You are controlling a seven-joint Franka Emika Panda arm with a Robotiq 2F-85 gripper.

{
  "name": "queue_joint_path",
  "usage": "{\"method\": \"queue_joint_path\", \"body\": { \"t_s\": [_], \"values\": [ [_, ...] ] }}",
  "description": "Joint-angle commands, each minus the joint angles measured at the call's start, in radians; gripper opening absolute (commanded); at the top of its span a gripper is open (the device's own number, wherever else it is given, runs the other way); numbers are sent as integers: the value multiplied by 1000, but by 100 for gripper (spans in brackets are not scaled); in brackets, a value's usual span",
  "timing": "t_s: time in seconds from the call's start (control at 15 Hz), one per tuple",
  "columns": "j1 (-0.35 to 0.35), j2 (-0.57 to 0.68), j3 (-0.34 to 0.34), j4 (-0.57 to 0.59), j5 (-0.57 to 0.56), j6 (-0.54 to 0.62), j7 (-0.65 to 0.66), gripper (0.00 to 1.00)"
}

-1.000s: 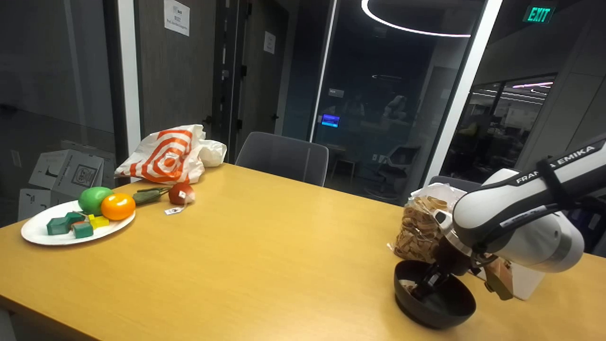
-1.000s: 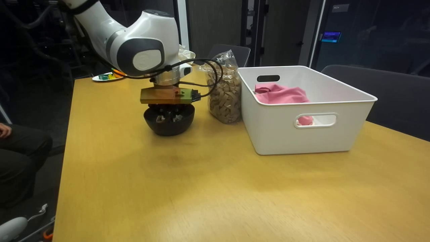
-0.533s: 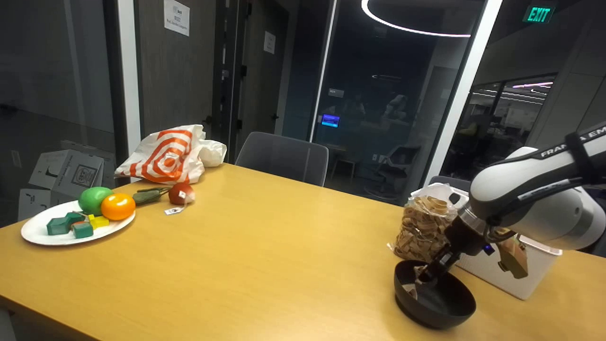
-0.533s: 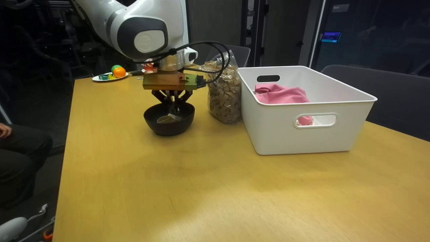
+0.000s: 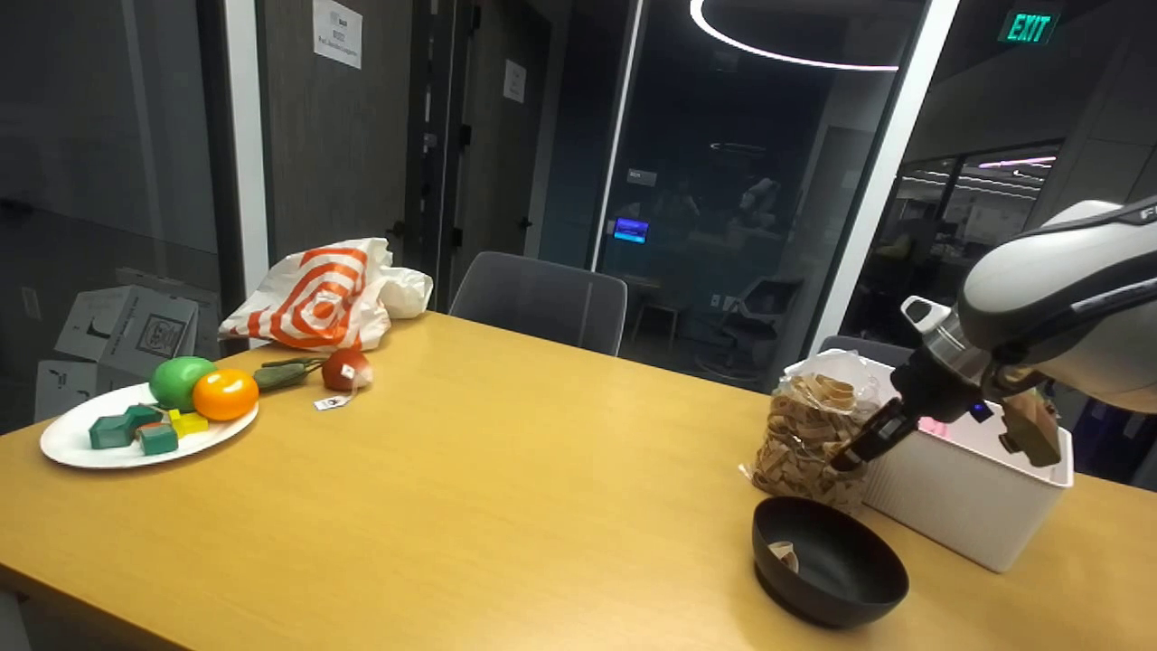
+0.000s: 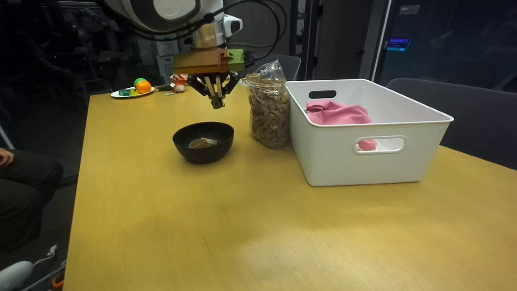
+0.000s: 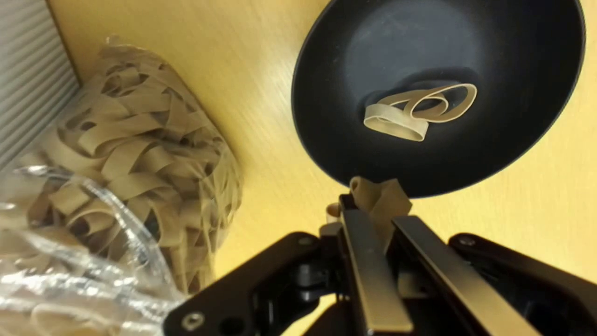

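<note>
My black two-fingered gripper (image 6: 218,104) hangs clear of the round black bowl (image 7: 513,70), its jaws clamped on a folded tan flat band (image 7: 391,198), rubber by the look of it, at the lower middle of the wrist view. A tan curl (image 7: 332,211) shows just left of the fingertips; I can't tell whether it belongs to the same band. More tan loops (image 7: 396,122) lie in the bowl, upper right of that frame, while a clear plastic bag (image 6: 268,113) packed with similar bands (image 7: 135,182) takes up much of the left side. To handle this well, I want a steady squeeze, since a springy fold could slip out, slow wrist turns, and room from the bag's loose film, which could snag a finger.
</note>
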Motion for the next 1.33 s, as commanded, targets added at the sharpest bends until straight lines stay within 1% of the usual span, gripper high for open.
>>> {"method": "queue_joint_path", "body": {
  "t_s": [0.0, 0.27, 0.47, 0.73, 0.93, 1.2, 1.27],
  "values": [
    [41, -75, -41, 7, -42, 5, 29, 9],
    [85, -73, -57, 47, -25, 84, 35, 9],
    [98, -27, -50, 90, -72, 186, 85, 9],
    [69, 49, -48, 142, -271, 282, 229, 9],
    [48, 108, -63, 176, -418, 306, 338, 9],
    [33, 156, -91, 212, -570, 318, 450, 9],
    [39, 162, -104, 217, -602, 321, 478, 9]
  ]
}}
